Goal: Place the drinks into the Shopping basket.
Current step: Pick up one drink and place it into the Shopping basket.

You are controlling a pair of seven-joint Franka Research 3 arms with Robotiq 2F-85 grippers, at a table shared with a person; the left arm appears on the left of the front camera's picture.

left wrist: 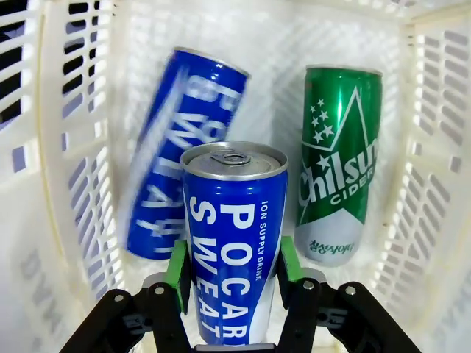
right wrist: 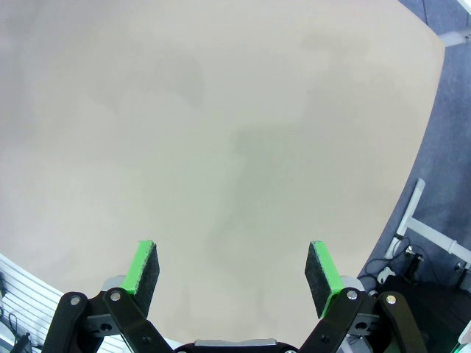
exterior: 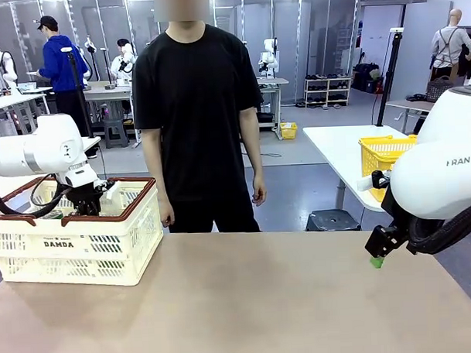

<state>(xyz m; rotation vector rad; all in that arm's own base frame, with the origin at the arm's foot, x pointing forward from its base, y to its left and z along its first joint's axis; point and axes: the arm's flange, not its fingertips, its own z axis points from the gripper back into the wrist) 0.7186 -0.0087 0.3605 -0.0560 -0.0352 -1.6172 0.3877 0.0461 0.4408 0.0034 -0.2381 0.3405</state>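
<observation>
While the left hand (left wrist: 234, 271) grips the rigid, slick blue metal can (left wrist: 234, 243) mid-body, 6 o'clock of the cream latticed basket (left wrist: 66, 184), the right hand (right wrist: 232, 273) stands open.

Three cans (left wrist: 234, 243) inside Shopping basket (exterior: 75, 248)

— What is seen beyond the work itself?

— A broad tan table (exterior: 247, 300) is spread across the foreground. A person in a black T-shirt (exterior: 196, 108) is stood at its far edge, arms hung loosely.

— And further back?

— A yellow mesh basket (exterior: 383, 153) is set on a white side table (exterior: 339, 146). A dark stool (exterior: 332, 219) is placed beneath it.
</observation>
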